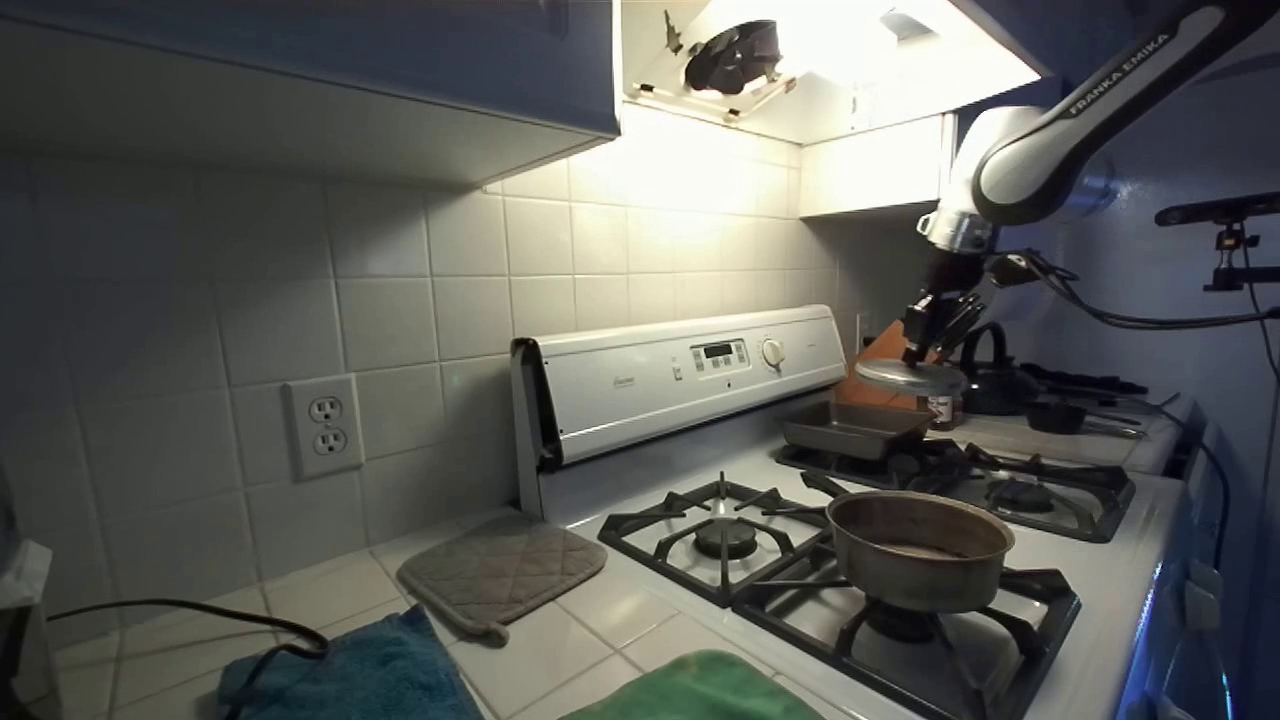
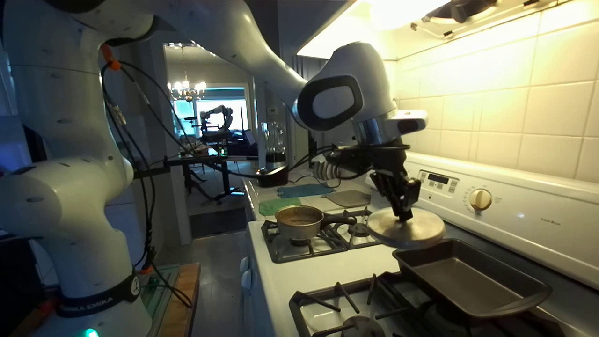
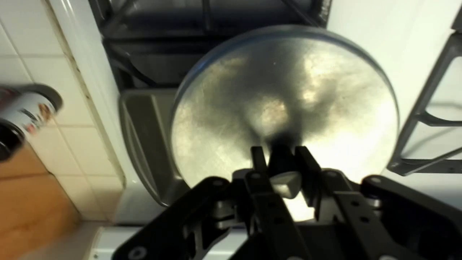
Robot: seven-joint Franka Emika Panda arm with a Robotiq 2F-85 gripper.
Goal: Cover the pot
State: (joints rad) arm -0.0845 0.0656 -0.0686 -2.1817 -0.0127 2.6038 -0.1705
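The pot point(image 1: 920, 565) is round, low and dull grey-brown, and stands uncovered on a front burner. It also shows in an exterior view point(image 2: 299, 230) with its dark handle pointing to the stove's back panel. It is out of the wrist view. A round silver lid point(image 2: 423, 229) hangs in the air, about level, apart from the pot and on the baking pan's side of the stove. My gripper point(image 3: 281, 155) is shut on the lid's dark knob. The lid point(image 3: 223, 119) fills the middle of the wrist view. In an exterior view the gripper point(image 1: 915, 355) stands above the lid.
A dark rectangular baking pan point(image 2: 472, 281) sits on a back burner, close below the lid. The stove's back panel point(image 1: 700, 365) rises behind. A black kettle point(image 1: 995, 388), a small pan point(image 1: 1058, 417) and a bottle point(image 3: 30, 112) stand beyond. A pot holder point(image 1: 510, 575) and a green cloth point(image 1: 700, 690) lie on the counter.
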